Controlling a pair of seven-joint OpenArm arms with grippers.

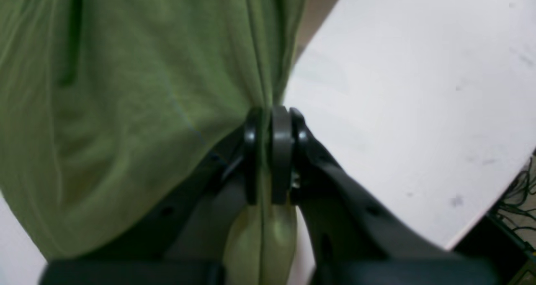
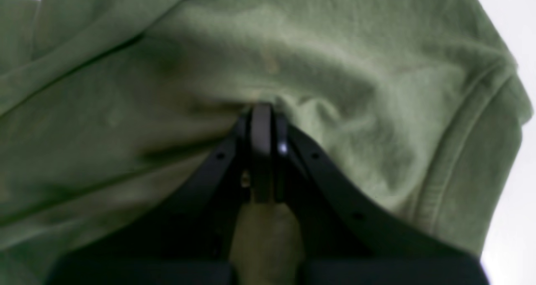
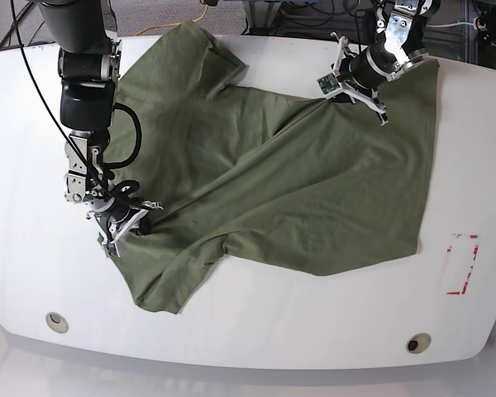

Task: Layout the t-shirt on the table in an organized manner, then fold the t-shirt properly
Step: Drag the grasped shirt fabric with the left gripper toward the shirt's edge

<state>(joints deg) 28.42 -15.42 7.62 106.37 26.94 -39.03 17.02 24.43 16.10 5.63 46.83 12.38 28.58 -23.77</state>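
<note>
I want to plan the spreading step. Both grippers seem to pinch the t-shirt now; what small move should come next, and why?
Probably draw the two arms slowly apart to pull the cloth taut. The left gripper and the right gripper are both shut on the t-shirt, which lies wrinkled and skewed on the table, with creases running between the two grips. Tension should flatten those before laying it out.

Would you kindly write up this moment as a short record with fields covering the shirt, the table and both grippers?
t-shirt: olive green, spread but wrinkled and skewed, not yet folded
table: glossy white, with a red dashed rectangle near one edge
left gripper: shut on the t-shirt, cloth pinched between its fingers
right gripper: shut on the t-shirt near a sleeve
stage: laying out, both arms holding cloth
</note>
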